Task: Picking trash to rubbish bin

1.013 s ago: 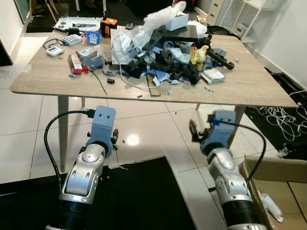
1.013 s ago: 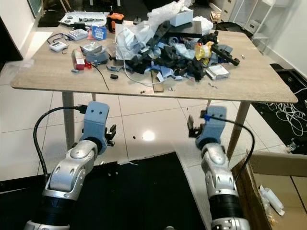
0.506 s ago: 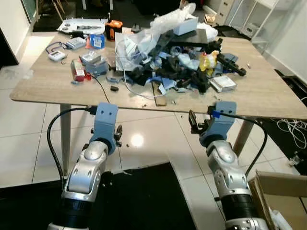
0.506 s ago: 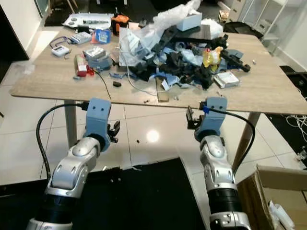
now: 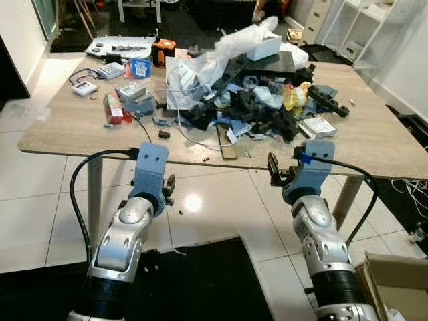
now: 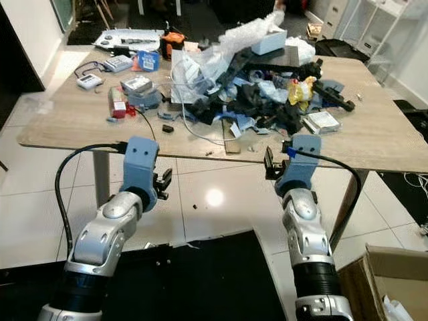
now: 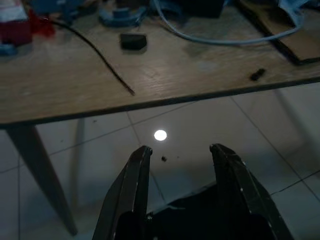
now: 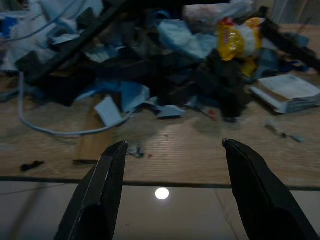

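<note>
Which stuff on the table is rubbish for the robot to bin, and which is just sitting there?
For the job:
trash pile
yellow wrapper
bubble wrap
left gripper, open
right gripper, open

Just lying about:
red box
orange tool
black cable

A room in a home, used as a workroom: a wooden table (image 5: 374, 144) heaped with trash (image 5: 257, 93) at frame centre, white floor tiles (image 5: 30, 180), white shelving (image 5: 354, 20) upper right.

We note bare worktop (image 5: 80, 130) along its near edge; the trash heap (image 5: 251, 93) crowds the middle, a black cable (image 7: 95, 52) trailing edgeward.
</note>
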Tool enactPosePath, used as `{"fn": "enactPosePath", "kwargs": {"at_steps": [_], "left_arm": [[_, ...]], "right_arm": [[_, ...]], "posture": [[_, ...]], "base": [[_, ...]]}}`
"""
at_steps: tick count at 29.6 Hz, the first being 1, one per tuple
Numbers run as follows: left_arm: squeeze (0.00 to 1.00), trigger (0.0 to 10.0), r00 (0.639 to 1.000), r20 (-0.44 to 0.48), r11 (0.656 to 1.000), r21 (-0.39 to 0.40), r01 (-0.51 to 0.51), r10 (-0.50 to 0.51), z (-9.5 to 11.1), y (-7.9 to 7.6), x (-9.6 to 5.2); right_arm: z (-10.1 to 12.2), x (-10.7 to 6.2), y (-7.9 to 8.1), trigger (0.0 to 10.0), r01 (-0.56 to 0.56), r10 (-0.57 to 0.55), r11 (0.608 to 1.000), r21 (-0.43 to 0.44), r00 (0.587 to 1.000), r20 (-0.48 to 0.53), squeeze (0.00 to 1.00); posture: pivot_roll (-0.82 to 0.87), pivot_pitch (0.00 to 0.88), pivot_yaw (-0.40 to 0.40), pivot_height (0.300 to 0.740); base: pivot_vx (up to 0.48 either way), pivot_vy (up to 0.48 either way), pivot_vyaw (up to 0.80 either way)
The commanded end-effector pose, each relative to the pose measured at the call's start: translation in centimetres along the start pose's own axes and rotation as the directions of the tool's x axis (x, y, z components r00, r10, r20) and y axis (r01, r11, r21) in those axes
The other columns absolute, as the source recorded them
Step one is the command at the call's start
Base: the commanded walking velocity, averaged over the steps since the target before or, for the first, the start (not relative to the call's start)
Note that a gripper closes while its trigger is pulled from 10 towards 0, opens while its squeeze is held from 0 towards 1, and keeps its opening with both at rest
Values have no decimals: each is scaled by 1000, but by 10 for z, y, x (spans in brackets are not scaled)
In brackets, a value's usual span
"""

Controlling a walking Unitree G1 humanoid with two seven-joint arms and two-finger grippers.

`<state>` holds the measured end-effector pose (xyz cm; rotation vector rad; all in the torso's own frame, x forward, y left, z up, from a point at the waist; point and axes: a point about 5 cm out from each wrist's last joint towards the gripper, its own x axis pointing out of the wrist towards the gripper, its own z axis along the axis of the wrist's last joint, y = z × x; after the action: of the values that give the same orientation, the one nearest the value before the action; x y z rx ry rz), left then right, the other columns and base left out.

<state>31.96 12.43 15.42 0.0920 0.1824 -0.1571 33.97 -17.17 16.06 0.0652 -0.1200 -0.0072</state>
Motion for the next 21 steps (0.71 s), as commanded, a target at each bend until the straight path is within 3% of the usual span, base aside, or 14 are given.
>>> {"fn": "enactPosePath", "kwargs": {"at_steps": [1,21], "left_arm": [[0,10000,1000,10,1000,-3,14,-14,1,-3,0],[0,10000,1000,13,1000,0,25,-25,1,-4,0]], "right_arm": [[-2,-2,-3,10000,10,-10,1000,-5,1000,-7,0],[-7,-5,-2,10000,6,-6,1000,-2,1000,-23,0]], "posture": [[111,57,-46,740],[114,50,-45,740]], "base": [[285,0,0],[288,0,0]]}}
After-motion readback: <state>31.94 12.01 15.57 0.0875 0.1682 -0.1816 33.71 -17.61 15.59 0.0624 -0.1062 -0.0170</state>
